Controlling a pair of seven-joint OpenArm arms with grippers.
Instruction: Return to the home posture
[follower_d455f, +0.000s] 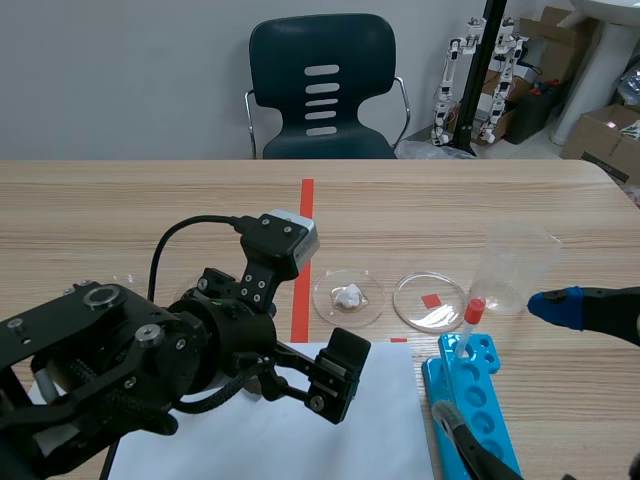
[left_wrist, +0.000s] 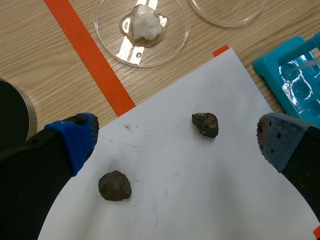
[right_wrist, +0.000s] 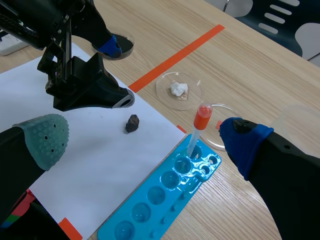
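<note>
**Apart and holding nothing, low over the counter (follower_d455f: 150, 200)**

Spread wide and empty at the left tool (left_wrist: 177, 141), just above a white sheet (left_wrist: 200, 200) with dark lumps (left_wrist: 205, 124). Likewise apart at the right tool (right_wrist: 145, 142), over a blue rack (right_wrist: 165, 197) holding a red-capped tube (right_wrist: 198, 131).

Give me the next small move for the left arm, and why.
Probably raise the left gripper straight up, then draw it back. Its fingers stand open and empty, close over the white paper, with a round dark lump and a rough dark lump lying loose beneath. Nothing is left to release, and lifting first should avoid knocking either.
</note>
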